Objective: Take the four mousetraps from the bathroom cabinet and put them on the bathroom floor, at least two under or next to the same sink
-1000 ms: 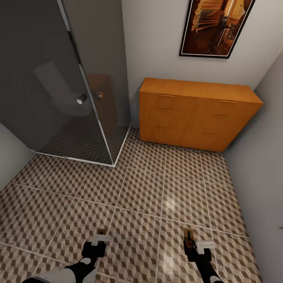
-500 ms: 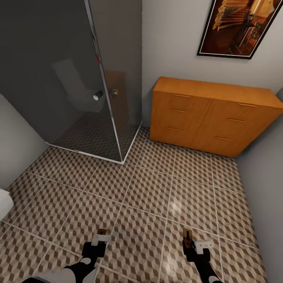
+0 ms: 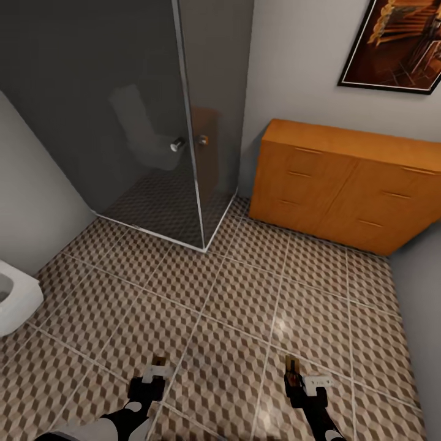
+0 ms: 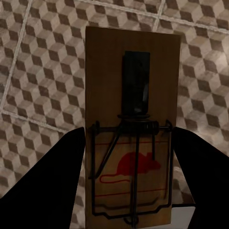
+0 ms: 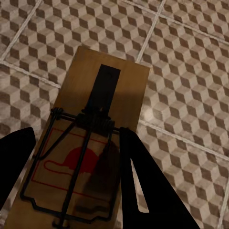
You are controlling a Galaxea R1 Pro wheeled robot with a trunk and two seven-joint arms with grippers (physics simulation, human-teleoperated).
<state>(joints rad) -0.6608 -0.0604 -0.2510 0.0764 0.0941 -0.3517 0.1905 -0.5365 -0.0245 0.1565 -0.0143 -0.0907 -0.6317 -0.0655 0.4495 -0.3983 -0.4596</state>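
My left gripper is low in the head view, shut on a small brown mousetrap. In the left wrist view that mousetrap is a wooden plate with wire parts and a red mouse print, clamped between the dark fingers above the cube-patterned bathroom floor. My right gripper is shut on a second mousetrap. In the right wrist view this mousetrap also hangs over the tiles. The orange-brown cabinet stands at the far right with its drawers closed. The sink is out of view.
A dark glass shower enclosure fills the far left corner. A white toilet juts in at the left edge. A framed picture hangs above the cabinet. A grey wall borders the right. Open bathroom floor lies ahead.
The whole view has swung left, so the shower and cabinet sit further right in the picture and the toilet has come into view. Both grippers still hold their mousetraps.
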